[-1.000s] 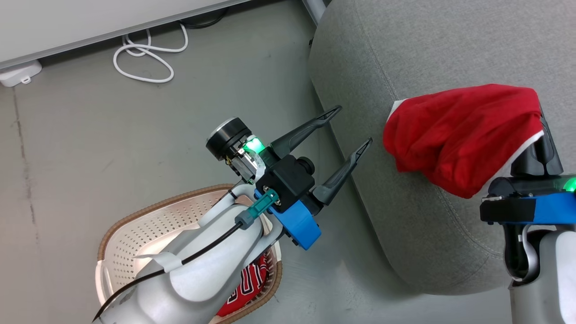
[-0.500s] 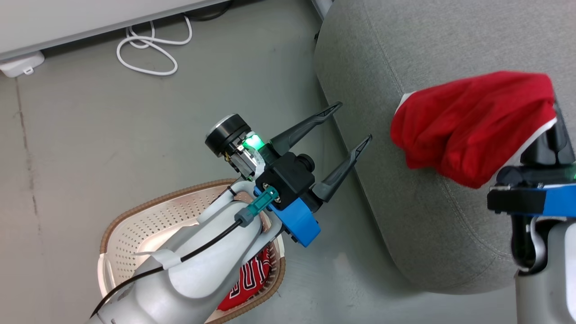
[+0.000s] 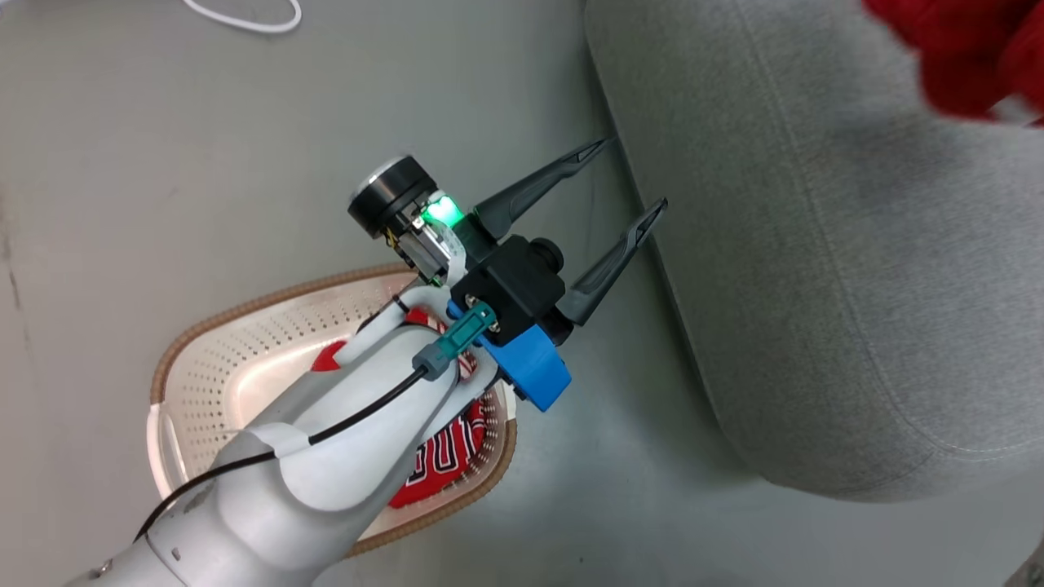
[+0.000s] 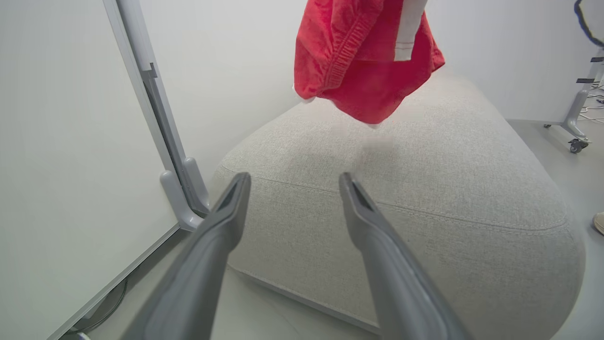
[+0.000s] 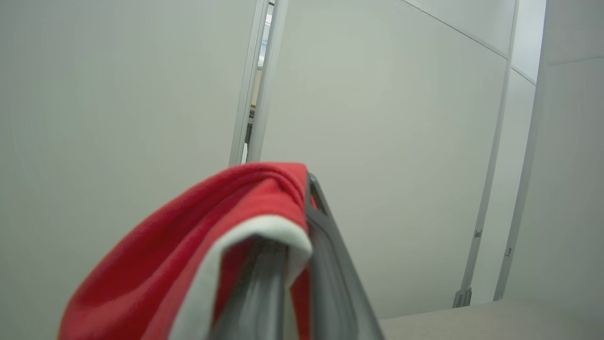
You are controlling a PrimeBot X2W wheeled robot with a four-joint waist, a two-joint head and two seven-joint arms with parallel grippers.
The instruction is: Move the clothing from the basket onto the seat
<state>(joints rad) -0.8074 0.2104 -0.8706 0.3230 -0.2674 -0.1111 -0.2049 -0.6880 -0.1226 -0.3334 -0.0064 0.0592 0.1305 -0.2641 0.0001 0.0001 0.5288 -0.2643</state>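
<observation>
Jersey in basket, lower centre of head view: large black white-edged letters on red, partly covered; no word legible. No other text readable

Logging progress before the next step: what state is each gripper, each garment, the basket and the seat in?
left gripper: open, empty.
right gripper: shut on the red garment.
red garment: hanging above the seat, not laid down.
jersey: lying in the basket.
basket: upright on the floor, holding the jersey.
seat: no garment resting on the part seen.
</observation>
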